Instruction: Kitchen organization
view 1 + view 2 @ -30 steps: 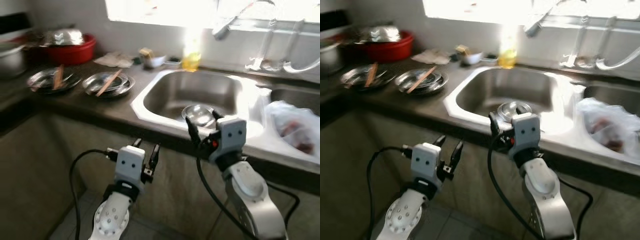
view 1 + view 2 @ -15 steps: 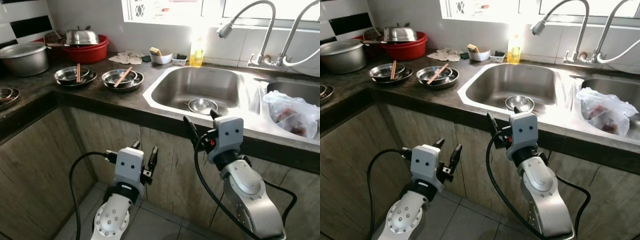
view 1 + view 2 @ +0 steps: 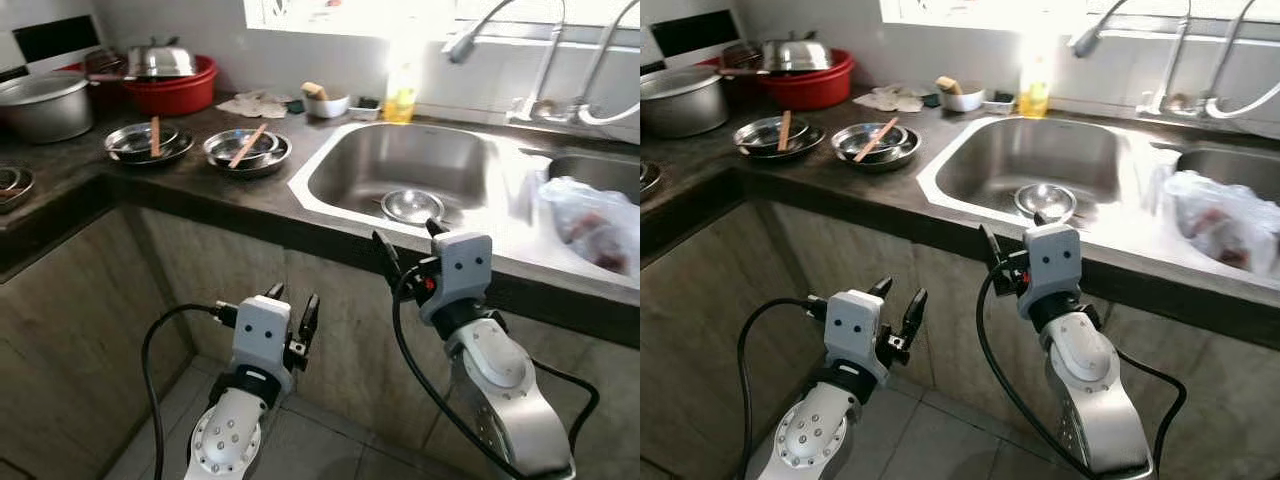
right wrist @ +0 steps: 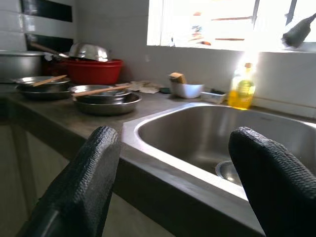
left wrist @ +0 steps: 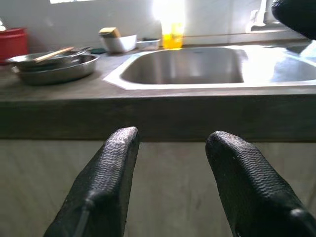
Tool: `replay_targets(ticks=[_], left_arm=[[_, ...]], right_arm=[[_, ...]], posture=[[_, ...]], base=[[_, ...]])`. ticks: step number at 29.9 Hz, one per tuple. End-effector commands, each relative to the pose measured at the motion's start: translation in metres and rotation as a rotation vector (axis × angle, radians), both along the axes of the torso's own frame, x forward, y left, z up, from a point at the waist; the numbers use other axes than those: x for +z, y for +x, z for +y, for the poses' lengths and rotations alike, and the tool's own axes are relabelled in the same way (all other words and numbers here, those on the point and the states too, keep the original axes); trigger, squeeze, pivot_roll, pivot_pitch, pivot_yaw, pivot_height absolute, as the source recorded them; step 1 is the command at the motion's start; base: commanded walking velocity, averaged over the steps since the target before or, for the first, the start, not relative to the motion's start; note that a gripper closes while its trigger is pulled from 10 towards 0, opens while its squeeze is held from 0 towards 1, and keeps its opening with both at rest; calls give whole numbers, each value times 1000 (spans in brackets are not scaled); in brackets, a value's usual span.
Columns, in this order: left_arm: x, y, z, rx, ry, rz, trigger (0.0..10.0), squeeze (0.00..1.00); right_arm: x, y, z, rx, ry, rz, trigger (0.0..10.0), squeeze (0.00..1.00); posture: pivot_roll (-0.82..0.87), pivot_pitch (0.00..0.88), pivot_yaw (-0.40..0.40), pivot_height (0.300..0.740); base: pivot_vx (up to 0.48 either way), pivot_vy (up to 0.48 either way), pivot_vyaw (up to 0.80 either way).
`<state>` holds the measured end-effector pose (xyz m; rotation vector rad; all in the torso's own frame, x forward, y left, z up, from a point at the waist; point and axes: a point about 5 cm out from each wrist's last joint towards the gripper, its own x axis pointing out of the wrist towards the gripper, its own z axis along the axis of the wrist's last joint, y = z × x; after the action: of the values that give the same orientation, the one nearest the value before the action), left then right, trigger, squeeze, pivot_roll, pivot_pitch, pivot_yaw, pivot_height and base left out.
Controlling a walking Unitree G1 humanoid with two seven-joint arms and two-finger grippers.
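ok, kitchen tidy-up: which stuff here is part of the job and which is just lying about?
Likely the job:
- small steel bowl in the sink
- two steel dishes with chopsticks on the counter
- both grippers open, holding nothing: left gripper, right gripper

Just lying about:
- plastic bag
- soap bottle
- red basin
- big pot
- tap

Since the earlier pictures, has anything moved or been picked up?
Nothing was taken hold of or let go. The camera and both grippers shifted a little. The left gripper stays open, low before the cabinet; the right gripper stays open at the counter edge. The small steel bowl still lies in the sink.
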<state>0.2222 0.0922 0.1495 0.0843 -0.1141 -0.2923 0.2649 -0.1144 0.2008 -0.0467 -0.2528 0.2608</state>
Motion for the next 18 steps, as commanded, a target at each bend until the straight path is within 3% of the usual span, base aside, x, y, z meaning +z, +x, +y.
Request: replay_targets(ticks=[1,18], left_arm=[[1,0,1,2,0,0,10000,0],[0,0,2,-5,1,1,10000,0]], right_arm=[[3,1,2,5,4,-9,10000,0],[2,2,3,4,-6,-13,10000,0]], posture=[[84,69,-8,740],[84,59,-2,740]], base=[[0,345,0],[0,343,0]])
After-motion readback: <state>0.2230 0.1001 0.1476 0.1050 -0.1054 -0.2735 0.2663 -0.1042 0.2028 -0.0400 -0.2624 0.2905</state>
